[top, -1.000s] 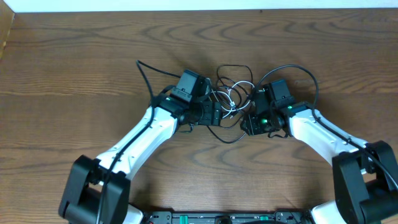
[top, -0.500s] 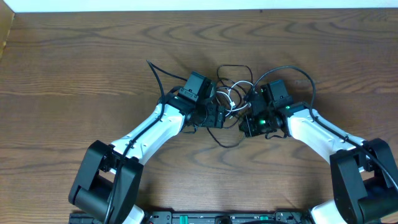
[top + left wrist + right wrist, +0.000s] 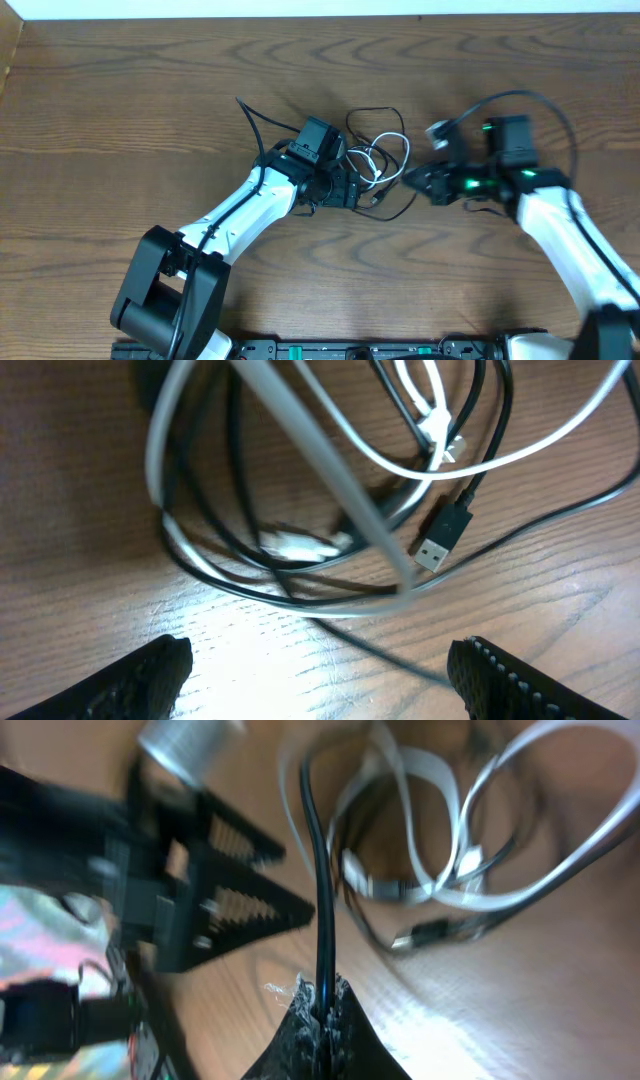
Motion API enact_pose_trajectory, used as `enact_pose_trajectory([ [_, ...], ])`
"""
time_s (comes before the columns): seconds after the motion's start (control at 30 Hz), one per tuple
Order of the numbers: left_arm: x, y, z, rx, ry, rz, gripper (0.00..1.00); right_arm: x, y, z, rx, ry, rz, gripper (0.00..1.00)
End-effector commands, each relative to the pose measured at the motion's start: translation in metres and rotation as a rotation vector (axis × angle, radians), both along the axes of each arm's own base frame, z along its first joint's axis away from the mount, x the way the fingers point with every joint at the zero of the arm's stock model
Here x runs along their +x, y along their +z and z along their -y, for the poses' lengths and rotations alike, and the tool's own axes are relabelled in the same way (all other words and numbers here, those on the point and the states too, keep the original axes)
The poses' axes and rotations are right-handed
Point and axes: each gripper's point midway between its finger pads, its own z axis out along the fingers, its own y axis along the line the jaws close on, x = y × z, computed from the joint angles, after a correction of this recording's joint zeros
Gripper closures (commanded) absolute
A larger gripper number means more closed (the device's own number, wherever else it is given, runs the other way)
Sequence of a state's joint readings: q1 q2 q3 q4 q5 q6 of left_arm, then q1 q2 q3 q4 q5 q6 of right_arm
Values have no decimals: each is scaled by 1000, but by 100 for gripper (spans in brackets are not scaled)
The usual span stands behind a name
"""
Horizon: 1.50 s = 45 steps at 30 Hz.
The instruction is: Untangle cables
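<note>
From overhead we see that the right hand (image 3: pixel 412 178) has drawn back to the right since a second ago, while the left hand (image 3: pixel 360 190) has edged closer to the tangle. There the thin black cord (image 3: pixel 373 108) and thin white cord (image 3: pixel 383 148) lie looped together in the middle of the brown wooden desk (image 3: pixel 150 80). In the left wrist view the left hand's fingers stand wide apart over the loops, gripping nothing, and the black cord's small flat plug (image 3: pixel 443 538) lies on the wood ahead of them. In the right wrist view the right hand is pinched shut on the black cord, which runs straight from it towards the bundle.
</note>
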<state>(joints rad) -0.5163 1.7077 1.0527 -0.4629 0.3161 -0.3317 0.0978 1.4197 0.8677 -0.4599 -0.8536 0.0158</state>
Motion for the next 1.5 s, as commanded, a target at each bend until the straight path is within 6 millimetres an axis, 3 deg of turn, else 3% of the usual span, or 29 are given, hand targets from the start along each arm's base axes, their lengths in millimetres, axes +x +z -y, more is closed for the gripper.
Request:
enact_pose_trajectory([
  [0.0,2,0,3,-3,-21,16,14,1,47,9,65,4,143,99],
  [0.27,9,4,7,-21,-21,50,14,-32,139,-4,242,137,426,99],
  [0.4,9,4,7,-21,-21,48,14,-35,175,-5,290,125,520,99],
  [0.53,8,5,8,-33,-27,42,14,-27,194,0,281,62,600,99],
  [0.7,8,5,8,-33,-27,43,14,1,221,15,273,-119,692,99],
  [0.9,8,7,8,-35,-27,47,14,-1,307,28,441,-229,967,99],
  [1.0,8,7,8,-35,-27,47,14,-3,331,38,468,-289,1074,99],
  [1.07,7,7,8,-35,-27,46,14,6,329,45,462,-352,1057,99],
  [1.13,7,7,8,-33,-27,44,14,22,311,53,424,-434,971,99],
  [1.33,5,6,7,-28,-27,34,14,70,215,95,136,-729,669,99],
  [1.4,4,5,6,-25,-27,30,14,75,204,99,112,-753,636,99],
  [1.47,3,5,6,-24,-27,26,14,76,214,93,160,-726,658,99],
])
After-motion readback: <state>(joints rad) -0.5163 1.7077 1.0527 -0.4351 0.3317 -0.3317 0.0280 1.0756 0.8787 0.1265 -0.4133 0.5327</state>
